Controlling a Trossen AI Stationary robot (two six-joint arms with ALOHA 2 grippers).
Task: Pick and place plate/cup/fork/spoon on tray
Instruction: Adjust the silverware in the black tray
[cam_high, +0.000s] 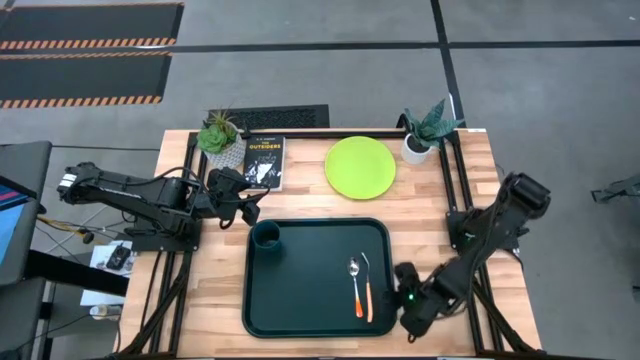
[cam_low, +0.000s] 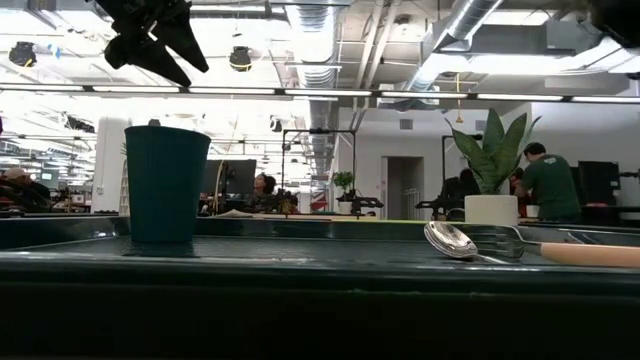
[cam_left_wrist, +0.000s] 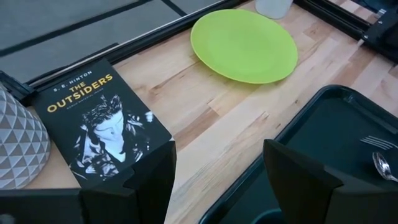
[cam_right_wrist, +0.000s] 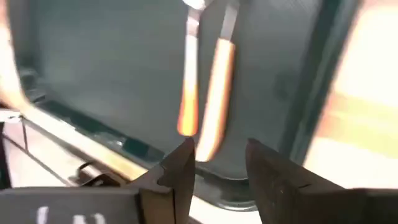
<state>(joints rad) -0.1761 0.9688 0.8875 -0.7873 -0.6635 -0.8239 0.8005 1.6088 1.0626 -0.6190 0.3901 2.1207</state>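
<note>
The left gripper (cam_high: 250, 203) hangs in the air just beyond the tray's far-left corner, fingers (cam_left_wrist: 149, 180) spread apart with nothing between them. The cup (cam_high: 266, 236) stands upright right below and in front of it, in the far-left corner of the tray (cam_high: 310, 300), free of the fingers. From table height the cup (cam_low: 165, 183) is plainly clear of the gripper (cam_low: 160, 45) overhead.

The right gripper (cam_high: 413, 305) sits low beside the tray's right rim, near the front corner, its fingers (cam_right_wrist: 177, 171) parted and empty. Just to its left, inside the tray, lie the spoon (cam_high: 356, 285) and the fork (cam_high: 367, 290), side by side, handles toward the near edge and metal ends toward the far edge, the spoon on the left. The right wrist view shows both handles, the spoon (cam_right_wrist: 188, 93) and the fork (cam_right_wrist: 217, 87), just ahead of the fingertips and untouched.

The plate (cam_high: 360, 166) is off the tray, flat on the wooden table (cam_high: 460, 180) beyond the tray's far edge and a little right of centre. Left of the plate lies a black book (cam_high: 263, 161), and left of that a potted plant (cam_high: 219, 135). A second potted plant (cam_high: 426, 132) in a white pot stands just right of the plate. People (cam_low: 545, 180) are about in the room behind the table.
</note>
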